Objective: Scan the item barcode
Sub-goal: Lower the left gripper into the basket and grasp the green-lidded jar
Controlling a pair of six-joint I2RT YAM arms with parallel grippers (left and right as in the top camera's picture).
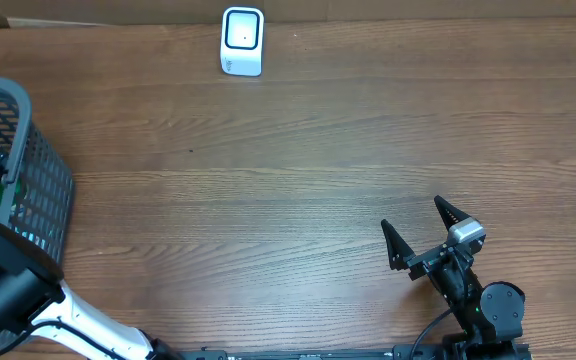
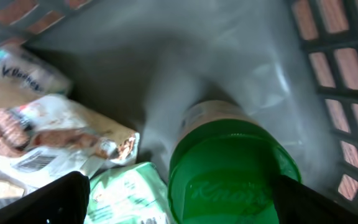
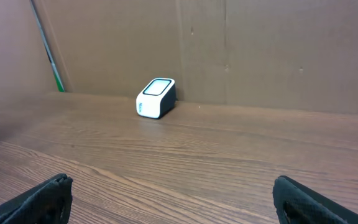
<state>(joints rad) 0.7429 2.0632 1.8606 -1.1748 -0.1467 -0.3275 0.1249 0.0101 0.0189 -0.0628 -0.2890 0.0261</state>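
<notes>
Inside the grey basket (image 1: 38, 170), my left gripper (image 2: 182, 202) is open. It hangs just above a jar with a green lid (image 2: 229, 168) marked Knorr. The lid sits between the fingers, close to the right one, and the left finger (image 2: 58, 199) stands well apart from it. No barcode shows on the jar. The white barcode scanner (image 1: 242, 41) stands at the table's far edge and also shows as a small white scanner (image 3: 156, 98) in the right wrist view. My right gripper (image 1: 420, 232) rests open above bare wood at the near right, holding nothing.
A light green packet (image 2: 129, 193) lies beside the jar, with snack bags (image 2: 55, 140) to its left. The basket's mesh wall (image 2: 347, 93) is close on the right. My left arm (image 1: 8, 270) reaches into the basket from the front left corner. A cardboard wall (image 3: 260, 50) backs the table.
</notes>
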